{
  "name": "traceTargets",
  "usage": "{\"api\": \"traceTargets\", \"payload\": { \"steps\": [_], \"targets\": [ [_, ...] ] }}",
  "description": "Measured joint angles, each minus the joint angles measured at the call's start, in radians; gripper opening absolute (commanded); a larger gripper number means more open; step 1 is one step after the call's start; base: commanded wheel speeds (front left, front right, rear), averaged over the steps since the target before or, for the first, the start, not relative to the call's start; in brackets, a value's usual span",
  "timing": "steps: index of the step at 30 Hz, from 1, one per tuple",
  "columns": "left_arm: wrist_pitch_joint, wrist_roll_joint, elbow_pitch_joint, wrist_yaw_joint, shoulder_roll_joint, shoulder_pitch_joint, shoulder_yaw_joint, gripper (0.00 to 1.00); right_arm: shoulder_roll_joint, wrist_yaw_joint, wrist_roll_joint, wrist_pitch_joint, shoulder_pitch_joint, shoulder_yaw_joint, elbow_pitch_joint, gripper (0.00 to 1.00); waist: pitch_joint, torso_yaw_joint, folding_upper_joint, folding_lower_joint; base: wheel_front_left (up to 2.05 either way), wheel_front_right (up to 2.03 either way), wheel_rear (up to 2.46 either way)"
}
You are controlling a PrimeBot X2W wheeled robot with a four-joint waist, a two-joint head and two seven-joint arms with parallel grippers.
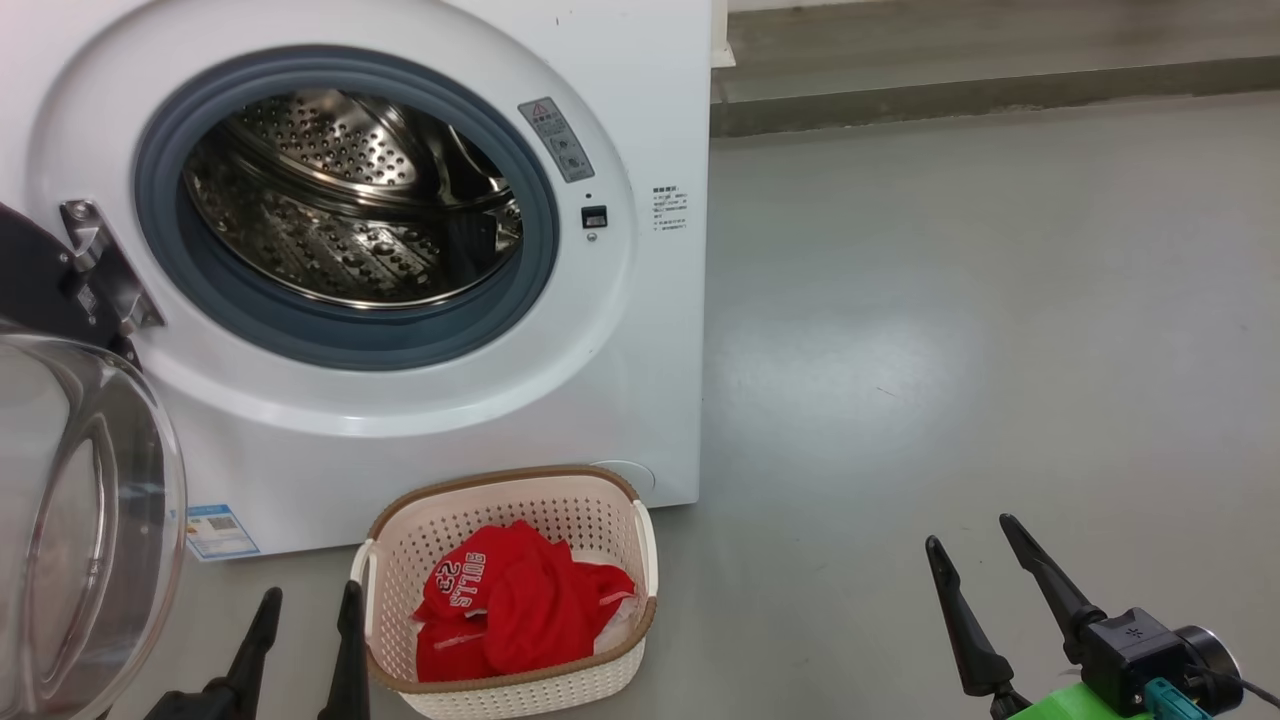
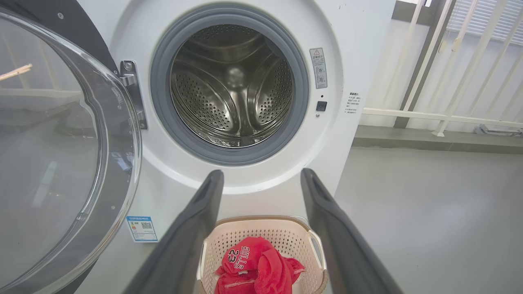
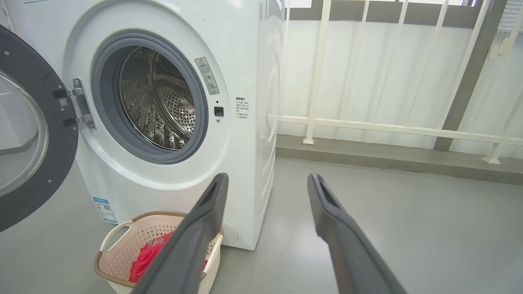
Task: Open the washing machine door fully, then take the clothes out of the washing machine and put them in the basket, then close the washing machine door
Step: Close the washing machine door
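The white washing machine stands ahead with its steel drum bare inside. Its door hangs wide open at the left, glass bowl facing me, also the door and the door. Red clothes with the "BULLS 23" lettering lie in the cream basket on the floor before the machine. My left gripper is open just left of the basket, holding nothing. Well to the right, my right gripper is open over the floor. The basket lies just to the right of the left fingers.
Grey floor spreads to the right of the machine. A low concrete ledge with a white railing runs behind. A blue label sits low on the machine front.
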Motion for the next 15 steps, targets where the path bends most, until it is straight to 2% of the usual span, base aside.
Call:
{"api": "traceTargets", "payload": {
  "steps": [15],
  "targets": [
    [0.015,0.004,-0.061,0.053,0.007,0.0,-0.007,1.0,-0.001,0.0,0.003,0.0,0.0,0.002,-0.006,1.0,0.013,0.059,0.0,0.0,0.0,0.0,0.0]
  ]
}}
